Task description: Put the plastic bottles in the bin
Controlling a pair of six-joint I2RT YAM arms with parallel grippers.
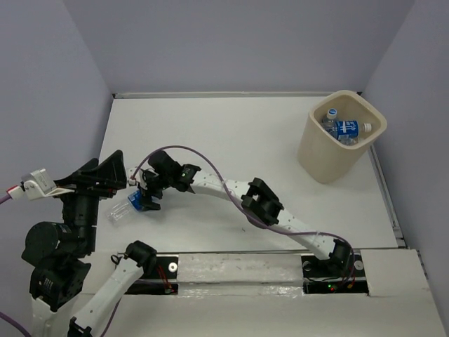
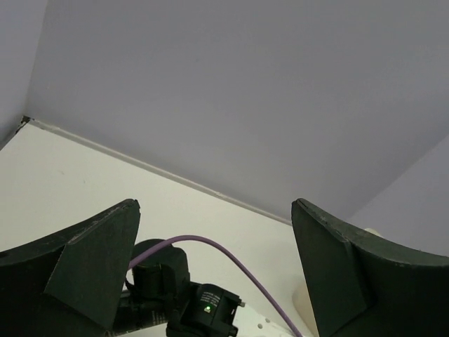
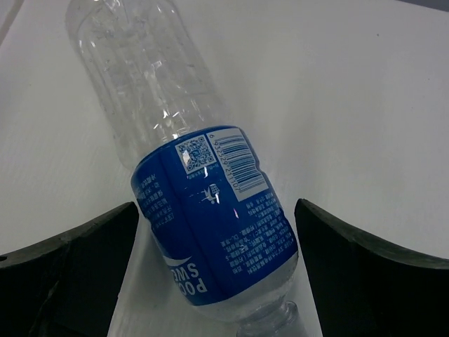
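Note:
A clear plastic bottle with a blue label (image 1: 123, 208) lies on the white table at the left. In the right wrist view the bottle (image 3: 210, 225) lies between my fingers, neck toward the camera. My right gripper (image 1: 145, 199) is open and straddles its label end; the fingers (image 3: 84, 260) stand clear of it on both sides. My left gripper (image 1: 112, 174) is open and empty, held above the table just left of the right gripper, as the left wrist view (image 2: 214, 281) shows. The beige bin (image 1: 324, 160) stands at the far right with a blue-labelled bottle (image 1: 347, 129) and another (image 1: 328, 121) inside.
My right arm (image 1: 263, 207) stretches diagonally across the table from its base at the near right, with a purple cable (image 1: 210, 160) looping over it. Grey walls close the table on the left, back and right. The table's near edge (image 1: 231, 254) lies between the arm bases.

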